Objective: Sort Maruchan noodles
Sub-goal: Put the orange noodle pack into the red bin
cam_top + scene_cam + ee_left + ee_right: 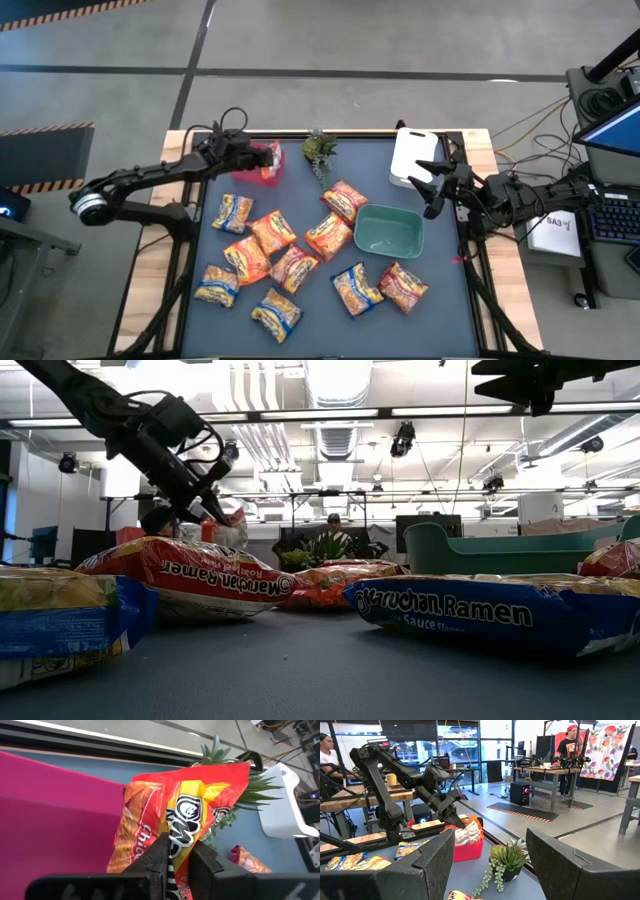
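From above, the left gripper (262,158) reaches to the far left part of the dark table (440,300), its fingers pinched on an orange noodle packet (268,152) over the red bin (262,170). The other Maruchan noodles (272,232) lie scattered flat across the mat, some beside the green bin (388,232); a small plant (320,150) and a white bin (412,158) stand at the far edge. The right gripper (436,184) hovers near the white bin, fingers spread and holding nothing. At table height, the left gripper (205,500) hangs above the packet (228,528), with a red packet (190,575) and a blue-edged packet (480,610) close by. Past the left wrist's fingers (155,862), the orange packet (185,820) is clamped between them beside the red bin (55,820). Across from the right wrist, the left gripper (456,817) holds the packet (465,831) over the red bin (467,850), near the plant (506,860).
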You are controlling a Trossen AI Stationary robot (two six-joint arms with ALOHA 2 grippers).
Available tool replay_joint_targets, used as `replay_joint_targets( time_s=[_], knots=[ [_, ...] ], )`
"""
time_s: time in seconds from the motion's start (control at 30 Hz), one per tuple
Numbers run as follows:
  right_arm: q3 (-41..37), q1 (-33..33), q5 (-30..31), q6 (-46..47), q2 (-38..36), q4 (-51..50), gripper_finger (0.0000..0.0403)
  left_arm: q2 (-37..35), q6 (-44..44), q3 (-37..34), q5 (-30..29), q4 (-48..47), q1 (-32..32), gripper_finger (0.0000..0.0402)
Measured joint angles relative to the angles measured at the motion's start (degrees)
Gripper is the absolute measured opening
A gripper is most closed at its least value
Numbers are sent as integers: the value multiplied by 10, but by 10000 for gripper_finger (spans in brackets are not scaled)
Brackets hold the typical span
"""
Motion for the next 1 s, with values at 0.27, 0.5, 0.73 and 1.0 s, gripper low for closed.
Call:
replay_joint_targets(
  time_s=[0.27,0.5,0.73,1.0],
  knots=[
    [0,0,0,0,0,0,233,7,6,0,16,5,0,31],
    [0,0,0,0,0,0,233,-17,2,0,74,-15,1,27],
    [0,0,0,0,0,0,233,2,16,0,58,-28,5,21],
    [0,0,0,0,0,0,233,5,26,0,46,-24,5,68]
  ],
)
